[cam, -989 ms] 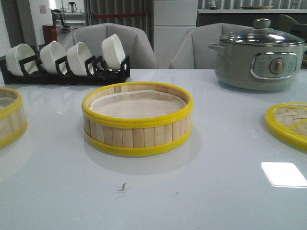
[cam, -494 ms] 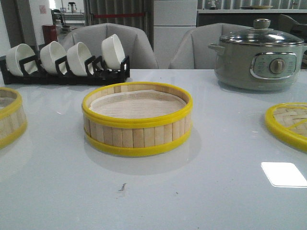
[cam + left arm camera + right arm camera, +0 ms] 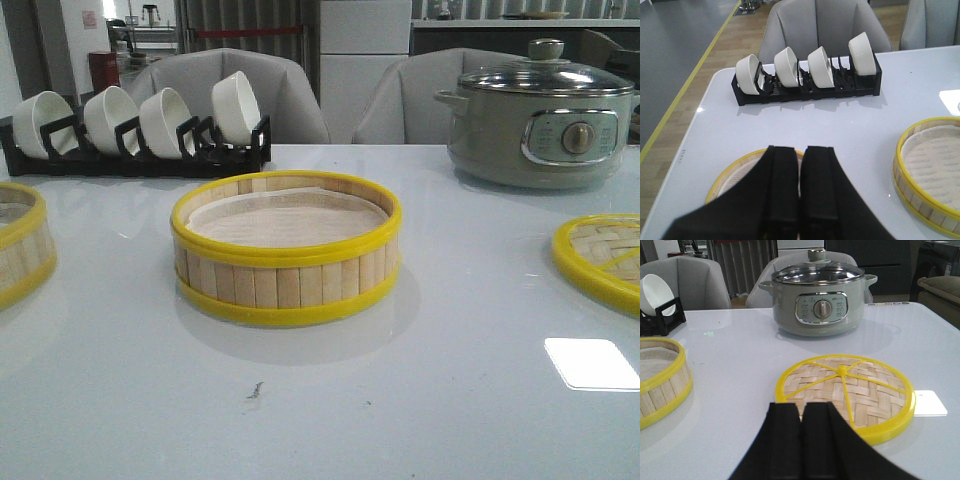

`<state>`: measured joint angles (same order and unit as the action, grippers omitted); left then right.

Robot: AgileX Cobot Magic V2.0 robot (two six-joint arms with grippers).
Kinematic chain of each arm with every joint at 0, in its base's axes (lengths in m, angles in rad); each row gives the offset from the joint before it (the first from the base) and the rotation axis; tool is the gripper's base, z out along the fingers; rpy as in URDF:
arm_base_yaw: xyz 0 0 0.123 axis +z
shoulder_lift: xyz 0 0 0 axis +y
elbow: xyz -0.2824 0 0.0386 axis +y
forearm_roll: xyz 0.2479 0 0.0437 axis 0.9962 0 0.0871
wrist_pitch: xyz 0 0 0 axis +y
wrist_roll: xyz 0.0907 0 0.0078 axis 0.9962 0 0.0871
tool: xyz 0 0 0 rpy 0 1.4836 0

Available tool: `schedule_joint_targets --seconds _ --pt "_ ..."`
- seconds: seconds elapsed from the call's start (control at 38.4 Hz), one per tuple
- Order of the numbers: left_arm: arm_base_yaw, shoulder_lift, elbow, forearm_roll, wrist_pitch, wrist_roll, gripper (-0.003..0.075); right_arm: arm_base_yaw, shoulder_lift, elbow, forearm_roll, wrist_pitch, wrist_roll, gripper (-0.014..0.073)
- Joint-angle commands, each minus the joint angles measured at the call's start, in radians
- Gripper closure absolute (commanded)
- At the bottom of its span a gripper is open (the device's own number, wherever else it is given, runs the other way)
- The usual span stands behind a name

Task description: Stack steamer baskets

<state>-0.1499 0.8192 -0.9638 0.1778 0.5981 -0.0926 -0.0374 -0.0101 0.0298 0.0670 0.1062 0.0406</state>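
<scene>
The left claw (image 3: 800,200) had its two black fingers pressed together with nothing between them, and it hung over the near edge of one steamer basket (image 3: 747,170) at the left side of the table (image 3: 420,400). That looked like a good spot to start from, because this basket probably had to be picked up and moved. The right claw (image 3: 802,440) was pinched closed and empty too, and it sat just above the flat woven lid (image 3: 847,390), likely waiting its turn. The other steamer basket (image 3: 286,246) stood in the middle of the table, open at the top with a pale liner inside, so it could take the first one on top. The two baskets were well apart. A black rack of white bowls (image 3: 140,125) stood at the back on the left, and a grey pot (image 3: 540,115) with a glass top stood at the back on the right. Nothing lay between the two baskets, so the way looked free.
</scene>
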Motion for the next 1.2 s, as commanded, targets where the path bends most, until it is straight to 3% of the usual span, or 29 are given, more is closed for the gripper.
schedule_joint_targets --seconds 0.0,0.26,0.49,0.62,0.88,1.17 --pt "-0.007 0.080 -0.132 0.002 0.060 0.024 0.0629 -0.005 -0.021 -0.014 0.006 -0.094 -0.007 0.0526" --pt "-0.007 0.184 -0.163 -0.002 0.171 0.024 0.0629 -0.005 -0.021 -0.014 0.006 -0.094 -0.007 0.0526" --pt "-0.007 0.196 -0.163 -0.011 0.159 0.024 0.0629 -0.005 -0.021 -0.014 0.006 -0.094 -0.007 0.0526" --pt "-0.007 0.211 -0.161 -0.090 0.159 -0.022 0.0629 -0.005 -0.021 -0.014 0.006 -0.094 -0.007 0.0526" --pt "-0.007 0.222 -0.161 -0.001 0.154 -0.022 0.0629 -0.005 -0.021 -0.014 0.006 -0.094 -0.007 0.0526" --pt "-0.007 0.222 -0.161 0.001 0.136 -0.022 0.0629 -0.005 -0.021 -0.014 0.006 -0.094 -0.007 0.0526"
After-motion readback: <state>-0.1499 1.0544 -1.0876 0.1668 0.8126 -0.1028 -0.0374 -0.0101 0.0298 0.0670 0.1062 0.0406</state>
